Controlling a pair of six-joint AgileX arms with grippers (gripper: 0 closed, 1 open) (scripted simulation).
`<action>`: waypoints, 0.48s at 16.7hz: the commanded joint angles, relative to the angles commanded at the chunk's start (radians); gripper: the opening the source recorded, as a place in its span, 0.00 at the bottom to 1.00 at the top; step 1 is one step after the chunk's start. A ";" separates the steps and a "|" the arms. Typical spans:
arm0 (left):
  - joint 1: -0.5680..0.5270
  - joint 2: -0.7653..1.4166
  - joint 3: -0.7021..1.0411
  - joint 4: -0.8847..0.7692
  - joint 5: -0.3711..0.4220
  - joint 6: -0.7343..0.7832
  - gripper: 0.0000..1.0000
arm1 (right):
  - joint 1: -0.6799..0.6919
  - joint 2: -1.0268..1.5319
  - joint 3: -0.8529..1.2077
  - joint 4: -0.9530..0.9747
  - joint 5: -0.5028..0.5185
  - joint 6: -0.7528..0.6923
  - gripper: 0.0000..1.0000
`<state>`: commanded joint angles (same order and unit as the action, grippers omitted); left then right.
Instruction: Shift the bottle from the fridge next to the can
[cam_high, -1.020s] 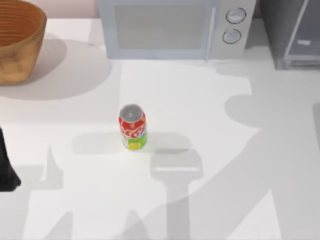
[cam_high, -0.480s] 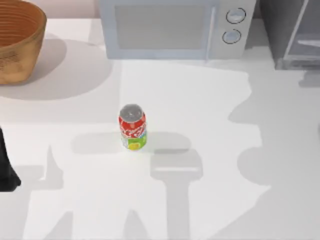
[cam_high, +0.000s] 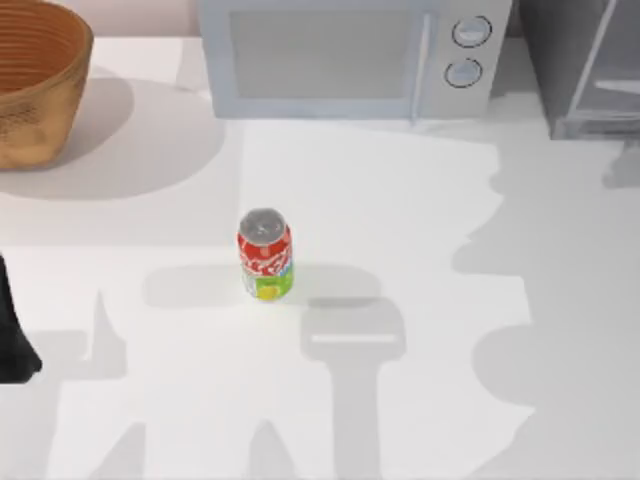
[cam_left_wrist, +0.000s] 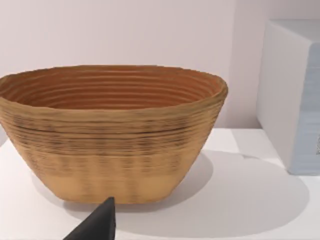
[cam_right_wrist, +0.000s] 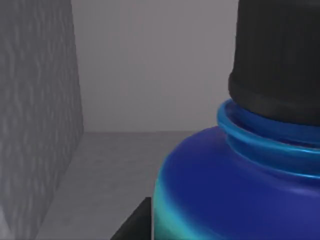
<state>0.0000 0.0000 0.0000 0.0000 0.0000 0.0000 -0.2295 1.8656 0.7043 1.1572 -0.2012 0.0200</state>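
The left claw (cam_left_wrist: 97, 225) shows as a dark tip at the near left edge of the counter (cam_high: 420, 200), parked and facing the woven basket (cam_high: 35, 80) in the far left corner. I cannot tell if it is apart or together.

The can (cam_high: 265, 254) stands upright near the middle of the counter. There is lots of bare room on every side of it, so a spot beside it is easy to find.

At the far edge sits the microwave (cam_high: 350, 55) with two round knobs. In the far right corner is the fridge (cam_high: 585, 70), with its door swung open.

In the right wrist view the bottle (cam_right_wrist: 235, 185) is very close, blue shoulder and black cap, standing on the grey floor inside the fridge with a grey wall beside it. A dark bit of the right claw (cam_right_wrist: 132, 225) shows low beside the bottle. I cannot tell if it is clamped on it yet.

I think the tricky part is getting out. The fridge is tight, so the bottle could bump the wall or door frame and tip. Later, setting it down too close could knock the can over.
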 joint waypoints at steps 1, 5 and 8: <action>0.000 0.000 0.000 0.000 0.000 0.000 1.00 | 0.001 0.000 0.000 0.001 0.001 0.000 0.00; 0.000 0.000 0.000 0.000 0.000 0.000 1.00 | 0.091 0.016 0.005 0.034 0.100 0.008 0.00; 0.000 0.000 0.000 0.000 0.000 0.000 1.00 | 0.239 0.051 0.002 0.076 0.250 0.016 0.00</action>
<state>0.0000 0.0000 0.0000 0.0000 0.0000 0.0000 0.0095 1.9169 0.7062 1.2336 0.0492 0.0364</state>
